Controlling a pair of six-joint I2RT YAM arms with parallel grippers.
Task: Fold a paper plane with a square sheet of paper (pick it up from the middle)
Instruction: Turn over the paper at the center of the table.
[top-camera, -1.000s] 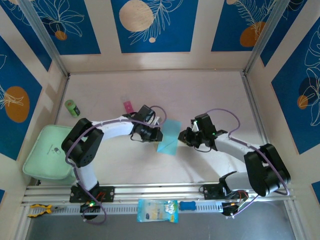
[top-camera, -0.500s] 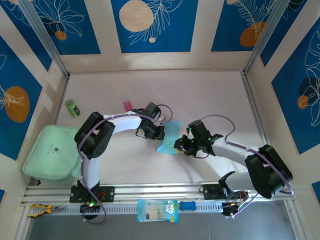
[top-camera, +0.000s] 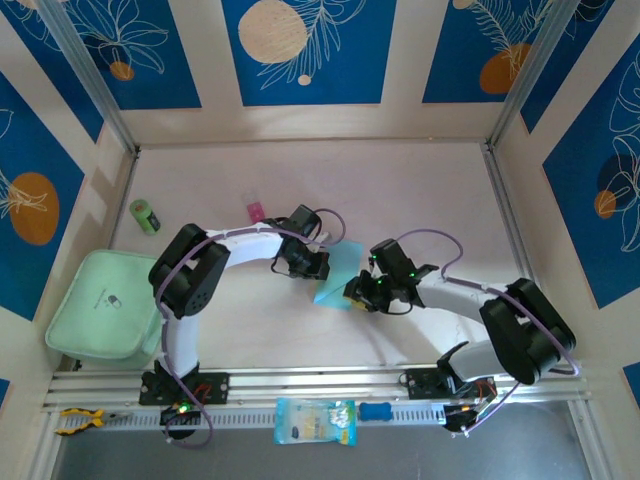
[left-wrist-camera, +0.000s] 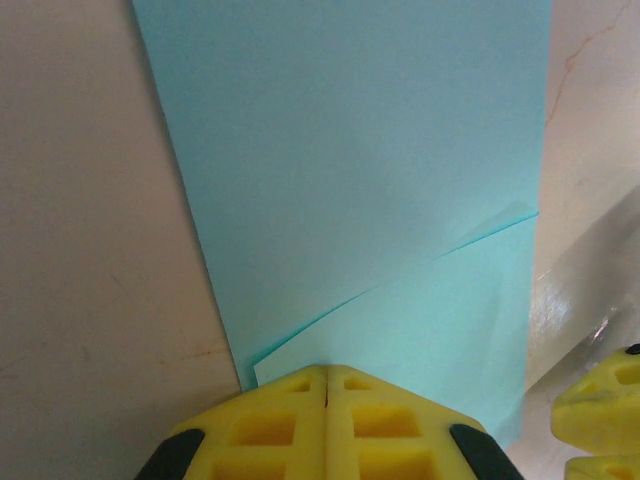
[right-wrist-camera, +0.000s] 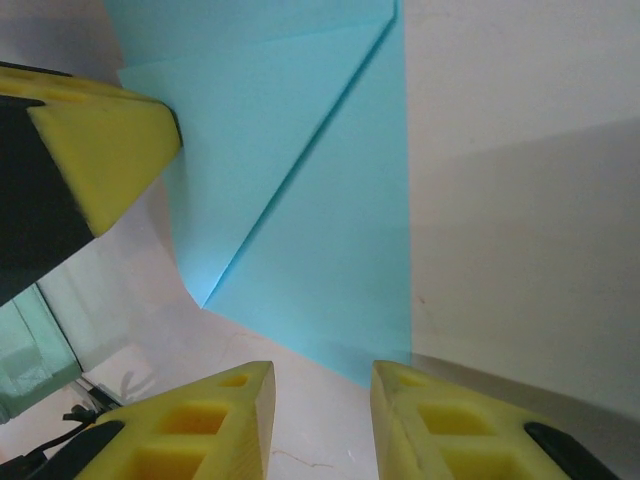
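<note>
The square sheet of paper (top-camera: 338, 272) is light cyan-blue and lies mid-table, folded, with a diagonal flap edge (right-wrist-camera: 300, 190) across it. My left gripper (top-camera: 314, 266) is at its left edge. In the left wrist view its yellow jaws (left-wrist-camera: 327, 372) are shut, tips down on the paper (left-wrist-camera: 350, 180) beside a corner; I cannot tell whether any paper is pinched. My right gripper (top-camera: 352, 292) sits low at the sheet's near corner, open (right-wrist-camera: 320, 385), with that corner just ahead of the gap and nothing held.
A mint green pad (top-camera: 98, 305) lies at the left edge, with a small green cylinder (top-camera: 145, 215) and a pink block (top-camera: 255, 210) behind it. A blue-and-yellow packet (top-camera: 315, 421) rests on the front rail. Wooden walls enclose the table.
The right gripper has slid left to the paper's near corner and opened wider. The left arm shifted its elbow back, and its jaws finished shutting at the paper's left edge.
</note>
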